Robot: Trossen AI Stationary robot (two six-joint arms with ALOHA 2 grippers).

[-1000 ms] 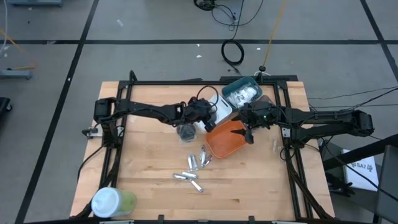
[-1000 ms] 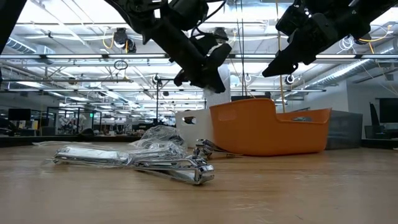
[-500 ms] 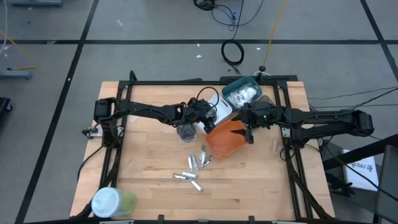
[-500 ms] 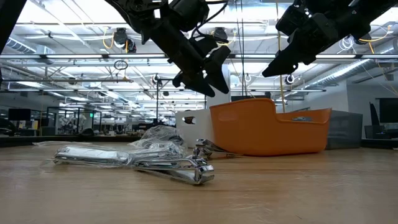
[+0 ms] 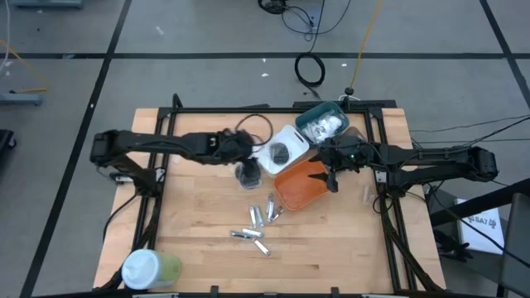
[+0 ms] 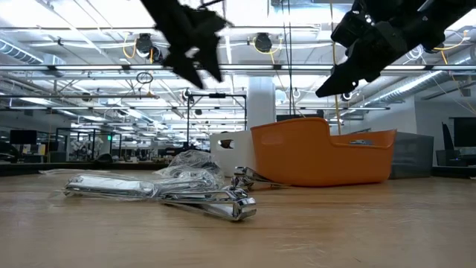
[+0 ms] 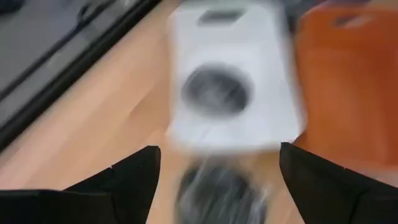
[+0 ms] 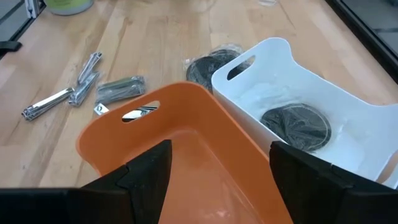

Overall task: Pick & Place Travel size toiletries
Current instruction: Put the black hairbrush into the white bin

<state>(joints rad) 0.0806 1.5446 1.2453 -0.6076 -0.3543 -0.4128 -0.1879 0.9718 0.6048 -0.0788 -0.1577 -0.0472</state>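
Observation:
A dark grey round disc [image 5: 280,154] lies flat on the floor of the white bin [image 5: 291,138]. A second wrapped disc [image 5: 247,174] rests on the table just in front of that bin. Several small silver nail clippers lie on the wood nearer the front. White packets [image 5: 323,126] fill the teal bin [image 5: 308,117]. My left gripper [image 7: 217,180] hangs open and empty above the table, left of the white bin. My right gripper [image 8: 227,171] hovers open over the orange bin [image 8: 180,149], holding nothing.
A large white-and-green cylinder [image 5: 149,269] stands at the front left corner. The orange bin [image 5: 302,184], the white bin and the teal bin crowd together at the back right. A black frame [image 5: 248,109] borders the table. Bare wood lies at the left and along the front.
My left gripper has opened above the white bin, then drawn back toward the table's left edge and risen. The dark disc now shows lying in the white bin where the gripper stood.

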